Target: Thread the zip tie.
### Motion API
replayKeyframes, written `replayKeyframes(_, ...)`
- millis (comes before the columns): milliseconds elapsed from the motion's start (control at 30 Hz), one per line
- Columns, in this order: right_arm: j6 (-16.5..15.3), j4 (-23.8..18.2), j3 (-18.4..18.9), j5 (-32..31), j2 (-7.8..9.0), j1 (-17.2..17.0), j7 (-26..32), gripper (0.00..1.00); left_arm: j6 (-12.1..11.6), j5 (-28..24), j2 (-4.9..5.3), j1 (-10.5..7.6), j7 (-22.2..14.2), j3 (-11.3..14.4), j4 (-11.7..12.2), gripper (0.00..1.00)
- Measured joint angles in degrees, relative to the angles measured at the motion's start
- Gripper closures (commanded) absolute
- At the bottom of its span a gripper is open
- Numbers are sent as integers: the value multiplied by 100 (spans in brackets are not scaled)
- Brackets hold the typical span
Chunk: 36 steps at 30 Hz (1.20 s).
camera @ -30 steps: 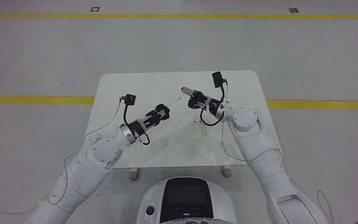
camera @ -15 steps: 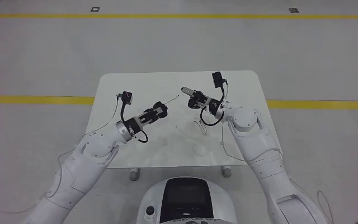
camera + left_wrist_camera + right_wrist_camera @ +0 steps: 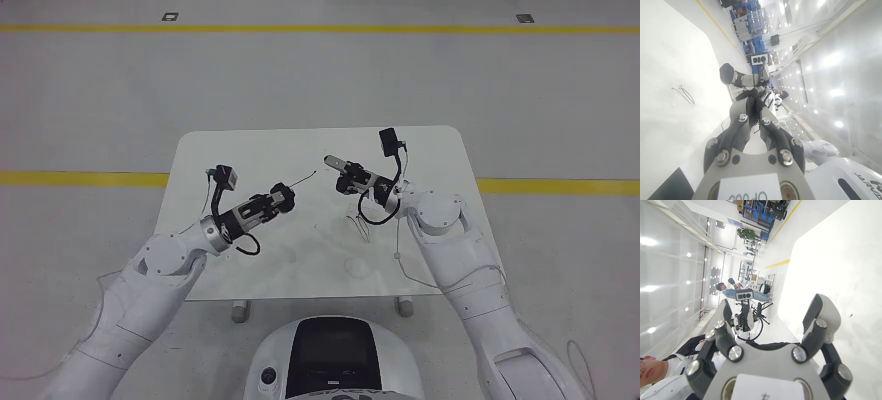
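Left gripper (image 3: 288, 194) has drawn back slightly toward the tabletop's (image 3: 250, 150) left edge over the last second. Its forearm now lies flatter, closer to parallel with the near edge, and the elbow has swung outward. The right gripper (image 3: 336, 169) has held its position.

1. Left gripper: jaws closed on the zip tie (image 3: 753, 81), a thin black strip. They pinch it at its thicker, bunched end, and the rest projects straight out beyond the jaw tips.

2. Zip tie location: held in the air above the middle of the tabletop, between the two grippers. Its free tip points at the right gripper and ends just beside it. In the left wrist view the strip lines up with the gap between the right jaws (whether it touches either one cannot be told).

3. Right gripper: jaws wide open with nothing between them. It is raised over the tabletop right of centre, toward the far edge, and faces the left gripper.

4. Tabletop items: loose strips (image 3: 360, 222), thin and dark, lie right of centre beneath the right forearm, well apart from the held zip tie. A small pale disc (image 3: 355, 267) sits close to the near edge (its nature cannot be told).
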Motion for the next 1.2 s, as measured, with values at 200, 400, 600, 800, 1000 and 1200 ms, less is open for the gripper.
replayKeyframes(200,-207,-88,-38,-42,23,-3,21,0,9,-306,-26,-34,-263,10,116,100)
replayKeyframes(400,-951,48,-40,-277,96,301,471,0,62,-510,-37,-54,-500,-16,228,100)
replayKeyframes(600,-1014,55,-39,-296,104,342,513,0,33,-388,-33,-85,-603,-29,232,100)
replayKeyframes(800,-1160,-21,-70,-498,125,324,449,0,45,-397,-35,-81,-586,-25,227,100)
replayKeyframes(1000,-1486,-329,-162,-739,238,463,903,0,202,-815,-43,-79,-815,-97,258,100)
replayKeyframes(1200,-1481,-611,-379,-1040,408,576,1189,0,234,-1198,-36,-47,-1233,-204,362,100)
